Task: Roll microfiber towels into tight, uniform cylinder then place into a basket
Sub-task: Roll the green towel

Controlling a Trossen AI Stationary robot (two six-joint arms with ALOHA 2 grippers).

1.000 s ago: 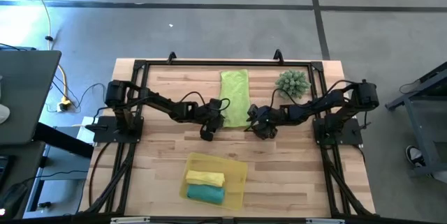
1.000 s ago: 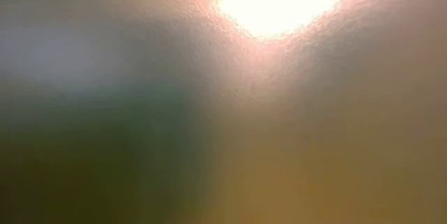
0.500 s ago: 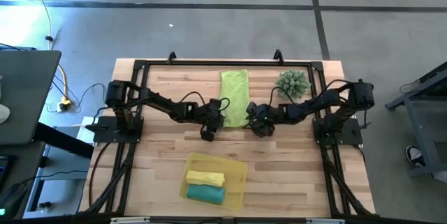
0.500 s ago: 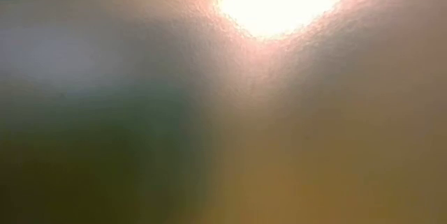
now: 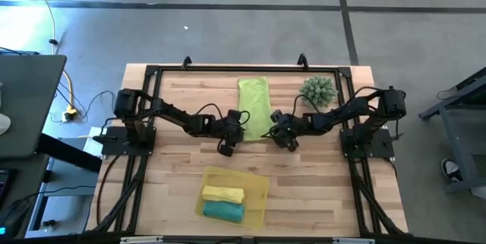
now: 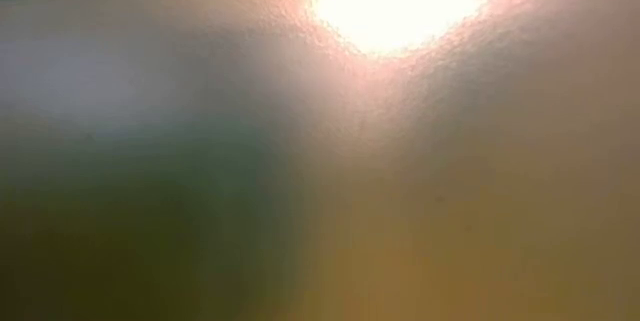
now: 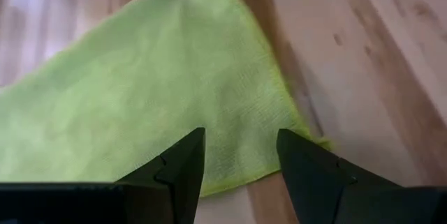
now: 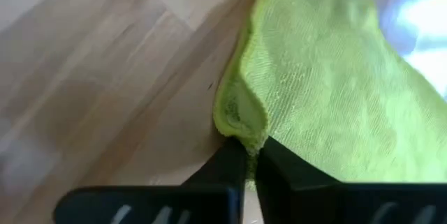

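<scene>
Lime towel [image 5: 254,106]: flat on the worktop [image 5: 319,175], lengthwise between both arms, laid out for rolling.
Right end effector [image 8: 250,155]: closed on the towel's near corner, puckering the hem to lift a starting edge.
Left end effector [image 7: 237,158]: open, poised over the opposite near corner.
Basket [image 5: 258,185]: near the front edge, holding the rolled yellow towel [image 5: 222,194] and teal towel [image 5: 224,210].

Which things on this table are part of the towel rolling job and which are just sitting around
Part of the job:
- lime green towel, flat, its corner pinched by the right tool
- yellow towel, rolled, in the basket
- teal towel, rolled, in the basket
- basket

Just lying about:
- spiky green plant
</scene>
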